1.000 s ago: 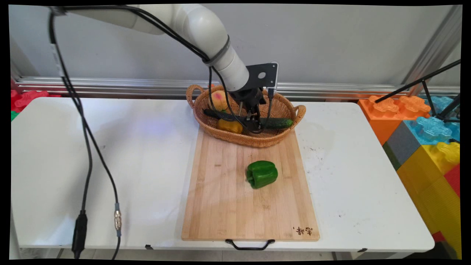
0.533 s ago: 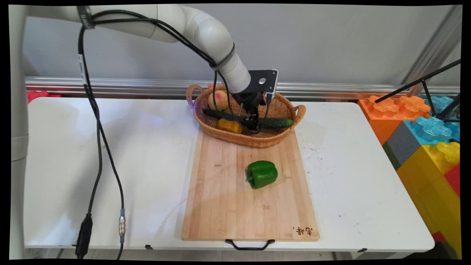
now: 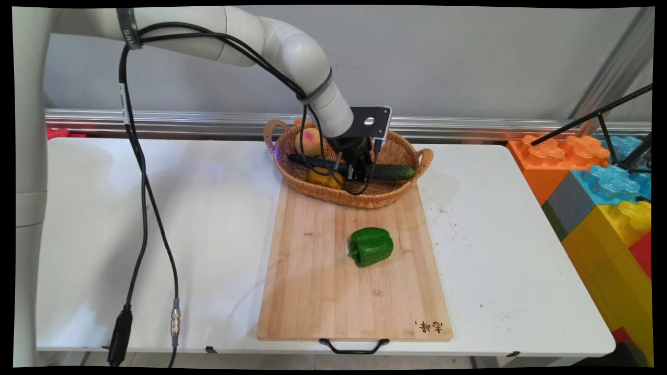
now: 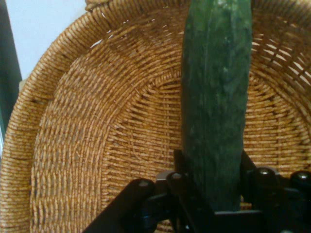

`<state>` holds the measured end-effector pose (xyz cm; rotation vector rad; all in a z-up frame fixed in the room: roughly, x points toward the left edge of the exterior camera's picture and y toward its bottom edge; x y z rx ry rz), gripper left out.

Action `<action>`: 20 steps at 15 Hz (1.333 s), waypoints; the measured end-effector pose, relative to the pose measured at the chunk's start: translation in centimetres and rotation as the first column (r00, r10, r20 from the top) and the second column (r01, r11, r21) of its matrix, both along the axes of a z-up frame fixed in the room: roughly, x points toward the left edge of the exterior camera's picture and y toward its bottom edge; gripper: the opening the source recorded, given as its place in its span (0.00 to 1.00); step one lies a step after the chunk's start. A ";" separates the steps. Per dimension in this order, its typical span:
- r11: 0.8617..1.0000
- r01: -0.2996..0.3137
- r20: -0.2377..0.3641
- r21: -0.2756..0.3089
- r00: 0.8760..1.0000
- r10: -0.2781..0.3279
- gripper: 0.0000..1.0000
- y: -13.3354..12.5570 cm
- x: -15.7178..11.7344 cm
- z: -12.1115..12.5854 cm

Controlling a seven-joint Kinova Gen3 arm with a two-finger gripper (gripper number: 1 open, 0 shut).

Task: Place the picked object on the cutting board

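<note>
My black gripper (image 3: 356, 174) reaches down into the wicker basket (image 3: 365, 200) at the far end of the cutting board. It is shut on a long dark green cucumber (image 3: 396, 172) that lies across the basket. In the hand view the cucumber (image 4: 214, 107) runs straight up from between the two fingers (image 4: 178, 161), which press on both its sides, and the gripper (image 4: 210, 165) stands over the woven basket floor (image 4: 73, 145). A yellow pepper (image 3: 323, 178) and a peach (image 3: 308, 141) lie in the basket just left of the gripper.
A green bell pepper (image 3: 371, 246) lies on the wooden cutting board (image 3: 312, 291), which has a black handle at the near edge. Large coloured foam blocks (image 3: 599, 187) stand right of the table. Black cables (image 3: 140, 172) hang from the arm at the left.
The hand has shifted down inside the basket. The cucumber's right end has hardly moved. The green pepper has not moved.
</note>
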<state>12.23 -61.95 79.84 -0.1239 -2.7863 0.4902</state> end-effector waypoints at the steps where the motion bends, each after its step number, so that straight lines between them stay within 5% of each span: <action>1: 1.000 -0.002 -0.002 0.001 1.000 0.002 0.00 0.1 0.0 0.1; 6: 0.999 -0.018 -0.033 -0.026 0.999 0.017 0.00 0.8 0.0 1.9; 14: 0.992 -0.043 -0.121 -0.118 0.992 0.029 0.00 4.7 -1.3 8.9; 20: 0.998 -0.054 -0.180 -0.031 0.983 0.047 0.00 12.1 -3.1 13.9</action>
